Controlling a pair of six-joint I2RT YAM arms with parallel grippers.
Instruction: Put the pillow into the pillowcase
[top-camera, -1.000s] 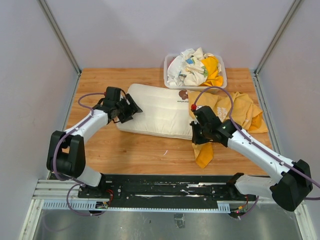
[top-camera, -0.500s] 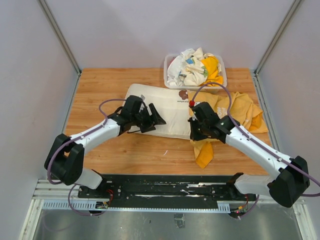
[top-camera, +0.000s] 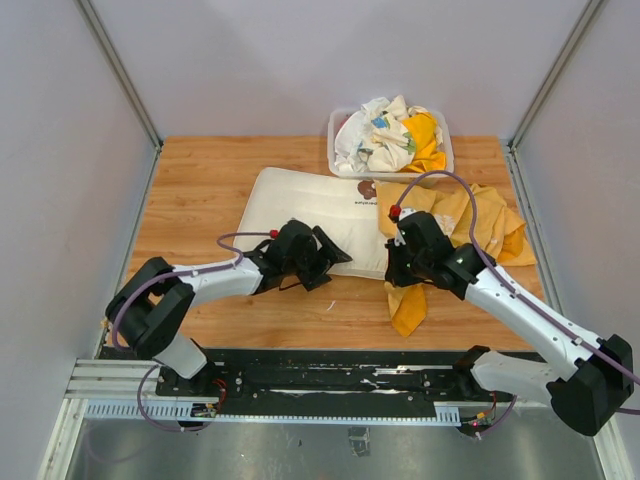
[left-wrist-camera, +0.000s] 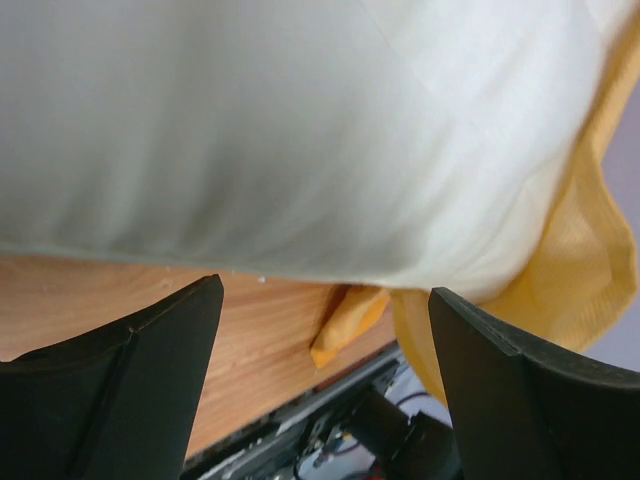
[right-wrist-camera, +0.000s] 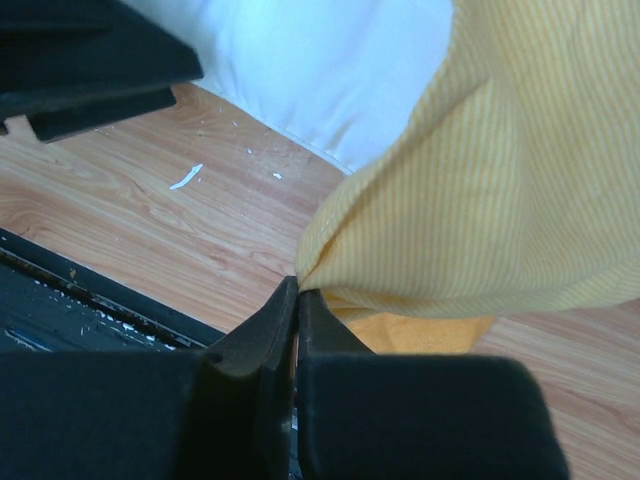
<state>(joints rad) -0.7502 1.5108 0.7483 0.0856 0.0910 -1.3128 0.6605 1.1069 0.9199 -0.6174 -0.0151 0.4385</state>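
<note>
Orange pillowcase (top-camera: 478, 222) cloth is pinched tight in your right gripper (right-wrist-camera: 297, 288), at the right end of the pillow (top-camera: 305, 205). Your left gripper (left-wrist-camera: 325, 292) gapes wide at the pillow's near edge on the table (top-camera: 200, 175)

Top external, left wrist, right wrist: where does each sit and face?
Top external: above and behind, looking down on the table; left arm and right arm show.
Left wrist: low at the pillow's near edge, facing the pillowcase; open left gripper shows.
Right wrist: above the table, facing down; right gripper shows, shut on pillowcase.
Shared: all see pillow and pillowcase.
</note>
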